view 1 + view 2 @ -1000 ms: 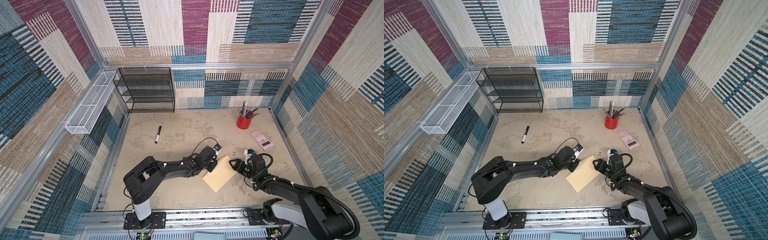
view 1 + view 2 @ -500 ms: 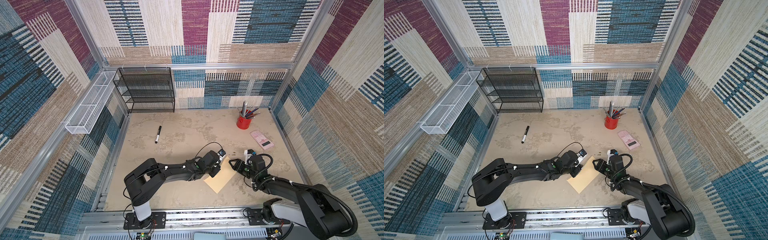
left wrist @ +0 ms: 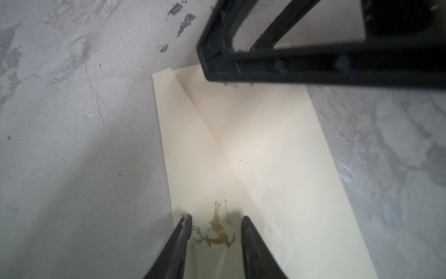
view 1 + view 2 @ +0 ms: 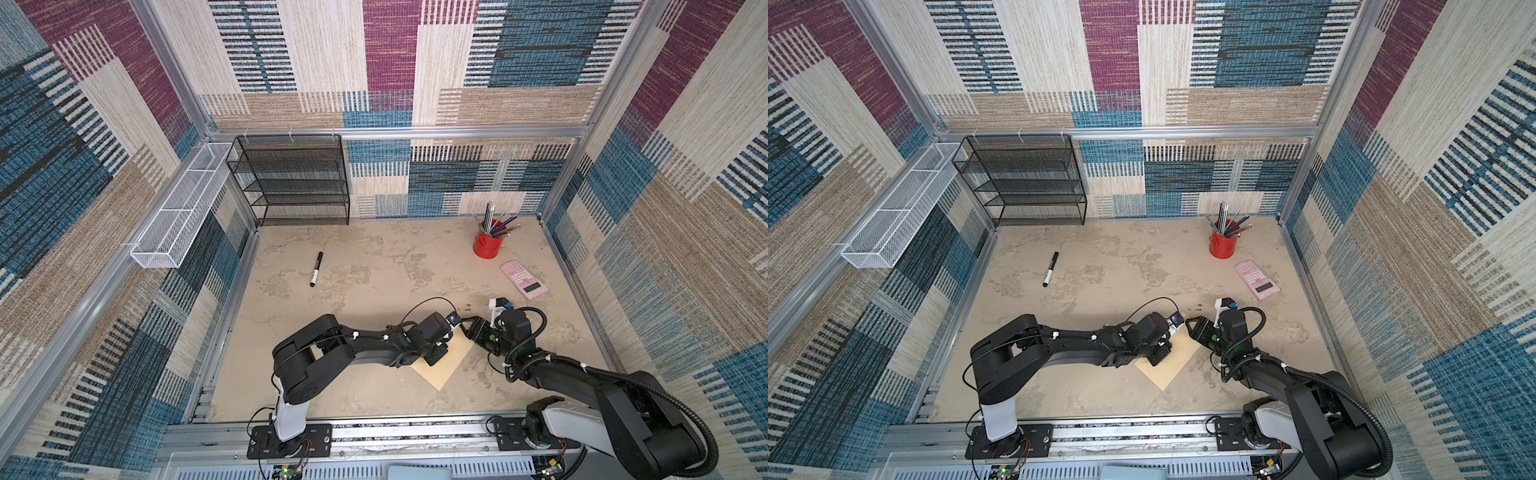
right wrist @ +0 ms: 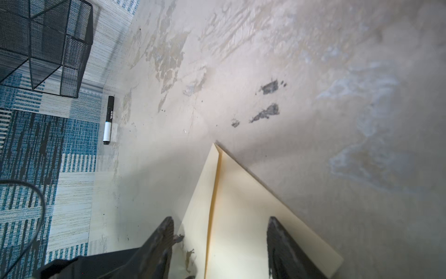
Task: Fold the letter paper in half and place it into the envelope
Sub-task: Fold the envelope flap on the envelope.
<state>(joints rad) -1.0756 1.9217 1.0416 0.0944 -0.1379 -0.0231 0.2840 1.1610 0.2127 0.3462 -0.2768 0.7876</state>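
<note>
The tan envelope (image 4: 446, 370) lies flat near the table's front, seen in both top views (image 4: 1169, 372). My left gripper (image 4: 435, 360) hangs low over its middle. In the left wrist view the envelope (image 3: 253, 145) shows a diagonal flap edge and a gold deer print between the open left gripper (image 3: 216, 218) jaws. My right gripper (image 4: 471, 328) is at the envelope's far right corner. In the right wrist view the right gripper (image 5: 220, 222) stands open, its jaws wide apart over the envelope (image 5: 241, 193). The letter paper does not show in any view.
A black marker (image 4: 316, 269) lies at the mid left. A red pen cup (image 4: 486, 245) and a pink calculator (image 4: 523, 279) sit at the back right. A black mesh shelf (image 4: 291, 183) stands against the back wall, a white wire basket (image 4: 178, 208) on the left wall.
My left gripper has slid from the envelope's far left edge toward the front, over its middle. The right arm has stayed put, and the envelope has shifted slightly toward the front and right.
</note>
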